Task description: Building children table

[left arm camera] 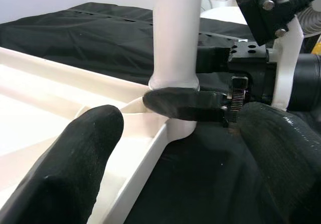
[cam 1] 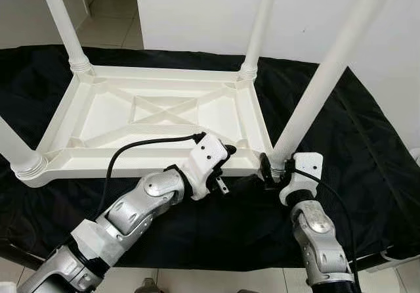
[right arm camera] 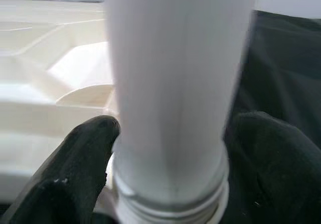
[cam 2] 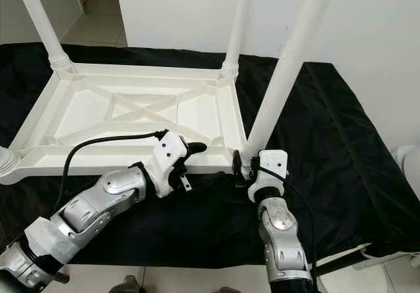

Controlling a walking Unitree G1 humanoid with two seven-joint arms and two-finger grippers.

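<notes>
The upturned table [cam 1: 157, 112] lies on a black cloth [cam 1: 367, 148]. The right gripper [cam 1: 271, 170] grasps the near-right leg [cam 1: 315, 89] at its base; the left gripper [cam 1: 230, 154], released, straddles the rim beside it. The right wrist view shows the leg's threaded collar [right arm camera: 170, 204].

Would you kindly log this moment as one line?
right gripper: shut on table leg base | left gripper: open beside it | tabletop: upside down

- You have no readable text, label, brand, number or sign in any of the views.
- The white plastic tabletop [cam 1: 157, 112] and its legs [cam 1: 314, 89] are plain, with no markings you can read.
- The black cloth [cam 1: 367, 148] under them carries no print.
- The gripper housings show bare screws and no lettering.
</notes>
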